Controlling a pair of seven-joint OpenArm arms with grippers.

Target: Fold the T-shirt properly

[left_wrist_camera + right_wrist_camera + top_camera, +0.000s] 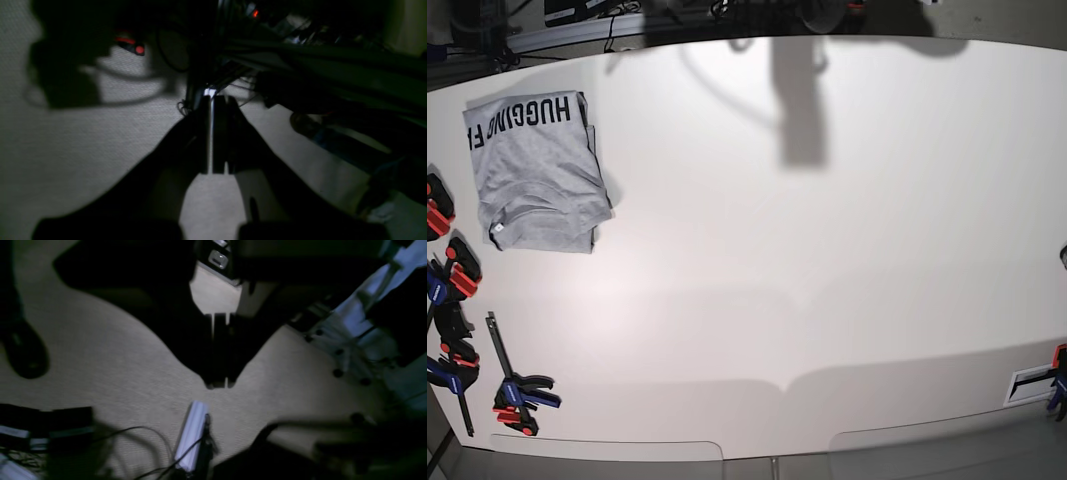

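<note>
The T-shirt lies folded into a compact rectangle at the far left of the white table, with black block lettering showing along its top edge. Neither arm appears in the base view. In the left wrist view my left gripper is shut with nothing between its fingers, and it hangs over pale carpet. My right gripper is also shut and empty, above the same kind of floor. The T-shirt shows in neither wrist view.
Several red, blue and black clamps lie along the table's left edge, one more clamp near the front left, another at the right edge. A white strip with cables lies on the floor below the right gripper.
</note>
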